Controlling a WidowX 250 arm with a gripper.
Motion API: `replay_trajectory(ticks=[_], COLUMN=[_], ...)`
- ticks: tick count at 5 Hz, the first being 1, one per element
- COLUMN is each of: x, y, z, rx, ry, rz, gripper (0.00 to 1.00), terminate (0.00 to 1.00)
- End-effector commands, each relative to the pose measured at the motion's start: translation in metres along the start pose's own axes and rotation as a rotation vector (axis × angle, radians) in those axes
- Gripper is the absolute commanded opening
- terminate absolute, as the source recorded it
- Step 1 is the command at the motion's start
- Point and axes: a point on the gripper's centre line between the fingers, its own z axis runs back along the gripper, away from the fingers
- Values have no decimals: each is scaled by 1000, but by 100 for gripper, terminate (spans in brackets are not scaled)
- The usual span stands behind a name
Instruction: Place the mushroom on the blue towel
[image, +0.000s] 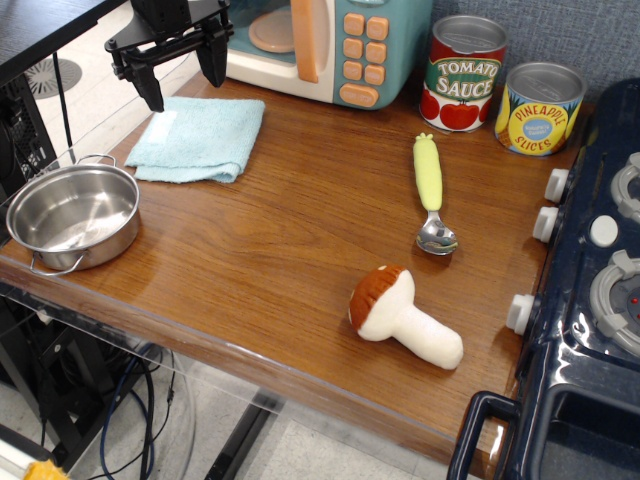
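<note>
The mushroom (402, 316) lies on its side near the front right of the wooden table, its reddish-brown cap to the left and its cream stem pointing right. The blue towel (198, 138) lies folded at the back left, with a small white label near its far left corner. My gripper (182, 76) hangs at the top left, above the towel's far edge, far from the mushroom. Its two black fingers are spread apart and hold nothing.
A steel pot (72, 215) stands at the front left edge. A spoon with a yellow-green handle (431, 192) lies right of centre. A toy microwave (325, 45), a tomato sauce can (462, 73) and a pineapple can (539, 108) line the back. A toy stove (590, 300) borders the right.
</note>
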Motion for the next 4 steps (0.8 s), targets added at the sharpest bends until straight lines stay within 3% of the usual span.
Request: replay_trajectory(ticks=[1,2,4], x=[0,-20,-67], y=[0,-2,-11], z=[0,5,26], rx=[0,0,-53], ry=[0,-1,21], rz=[0,-51,-167], gripper=[100,100,100], terminate=[0,0,0])
